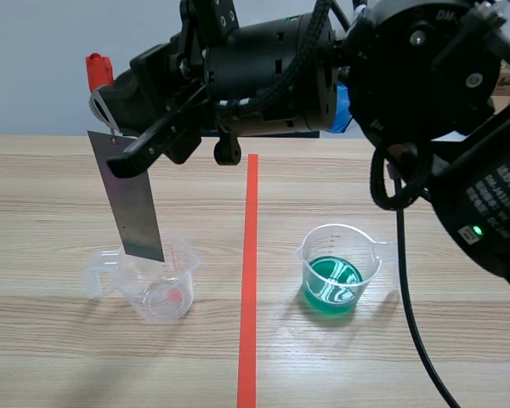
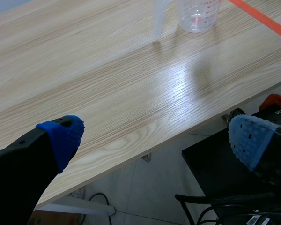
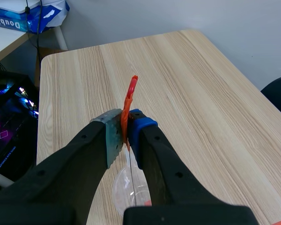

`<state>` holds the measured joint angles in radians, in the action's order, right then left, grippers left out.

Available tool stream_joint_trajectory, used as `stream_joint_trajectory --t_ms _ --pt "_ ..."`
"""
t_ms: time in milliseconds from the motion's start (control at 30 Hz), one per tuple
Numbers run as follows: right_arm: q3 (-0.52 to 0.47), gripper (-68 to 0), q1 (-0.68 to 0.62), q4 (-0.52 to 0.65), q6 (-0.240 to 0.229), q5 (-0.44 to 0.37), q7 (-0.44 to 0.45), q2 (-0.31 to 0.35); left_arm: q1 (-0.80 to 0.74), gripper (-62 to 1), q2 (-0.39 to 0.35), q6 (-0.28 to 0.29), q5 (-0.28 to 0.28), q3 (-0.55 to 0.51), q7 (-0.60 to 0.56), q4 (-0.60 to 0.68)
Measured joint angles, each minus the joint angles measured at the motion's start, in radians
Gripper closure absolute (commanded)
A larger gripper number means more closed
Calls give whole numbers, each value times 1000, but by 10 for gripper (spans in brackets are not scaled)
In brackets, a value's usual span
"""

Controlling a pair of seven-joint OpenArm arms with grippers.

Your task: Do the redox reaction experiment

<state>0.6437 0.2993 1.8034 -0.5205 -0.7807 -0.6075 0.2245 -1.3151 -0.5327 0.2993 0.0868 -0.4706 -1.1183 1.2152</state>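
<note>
Right gripper [image 1: 115, 127]: coming in from the right across the top of the scene view and hanging above the left half of the table [image 1: 51, 357]; it is clenching an orange-red clip [image 1: 98, 71].
Grip detail: the right wrist view is showing the clip pinched upright between the two pads [image 3: 113, 136]. In the scene view the black fingers are covering most of that contact.
Metal sheet [image 1: 132, 200]: hanging from the clip, slightly tilted, with its lower edge sitting at the mouth of the clear cup [image 1: 157, 285]. Whether it is dipping inside is not showing. The scene view is giving its flat grey face.
Clear cup: standing left of the tape line [image 1: 250, 280], handle pointing left, red print on its wall. The right wrist view is looking down into it under the fingers, while the left wrist view is catching its lower part well ahead of that gripper.
Green cup [image 1: 336, 272]: standing right of the tape line and holding green liquid, well apart from the clear cup. It is appearing in the scene view alone.
Left gripper [image 2: 159, 140]: released, with its blue pads [image 2: 65, 136] standing wide apart and holding nothing. It is hanging over the table's near edge with floor below, and its own wrist view alone is showing it.
</note>
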Motion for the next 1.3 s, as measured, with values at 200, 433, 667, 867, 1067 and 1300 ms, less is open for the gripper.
stream_joint_trajectory --t_ms 200,433,667,867,1067,1300 --pt "0 -6 0 0 0 0 0 0 0 -623 0 0 0 0 0 0" --pt "0 -6 0 0 0 0 0 0 0 -623 0 0 0 0 0 0" --pt "0 -6 0 0 0 0 5 0 0 -623 0 0 0 0 0 0" --pt "0 -6 0 0 0 3 24 0 0 -623 0 0 0 0 0 0" --pt "0 -6 0 0 0 4 23 0 0 -623 0 0 0 0 0 0" --pt "0 -6 0 0 0 4 23 0 0 -623 0 0 0 0 0 0"
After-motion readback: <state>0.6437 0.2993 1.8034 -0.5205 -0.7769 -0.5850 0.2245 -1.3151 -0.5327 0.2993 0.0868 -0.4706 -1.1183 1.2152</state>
